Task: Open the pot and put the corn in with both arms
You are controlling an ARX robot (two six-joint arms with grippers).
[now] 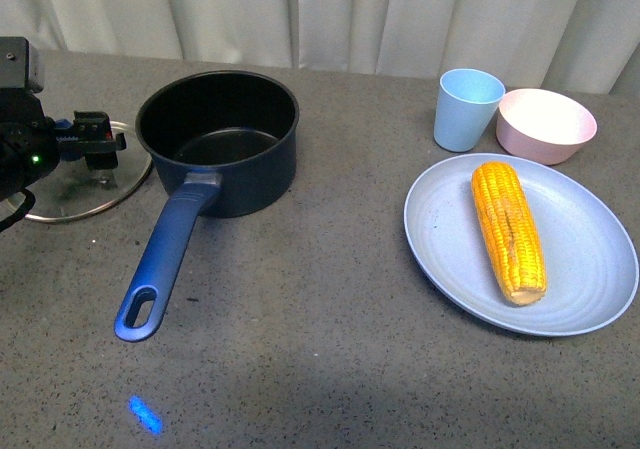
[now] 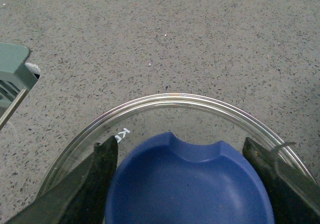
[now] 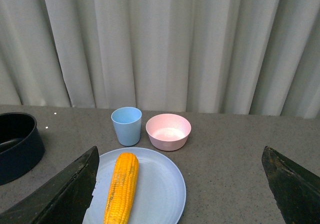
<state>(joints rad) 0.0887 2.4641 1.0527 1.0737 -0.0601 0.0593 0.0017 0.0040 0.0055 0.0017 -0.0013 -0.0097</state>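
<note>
The navy pot (image 1: 218,141) stands uncovered on the grey table, its long blue handle (image 1: 160,264) pointing toward the front. Left of it lies the glass pot lid (image 1: 70,191) flat on the table, with my left gripper (image 1: 92,139) open around its blue knob (image 2: 190,184); the glass rim (image 2: 175,98) curves round the fingers (image 2: 97,176). The yellow-orange corn (image 1: 508,229) lies on a pale blue plate (image 1: 590,259) at the right. My right gripper (image 3: 180,184) hangs open above the table, with the corn (image 3: 121,186) below and beside one fingertip. The pot's edge (image 3: 17,144) shows at that view's side.
A light blue cup (image 1: 466,109) and a pink bowl (image 1: 546,125) stand behind the plate. White curtains (image 1: 400,14) close off the back of the table. A green-grey object (image 2: 12,79) sits at the edge of the left wrist view.
</note>
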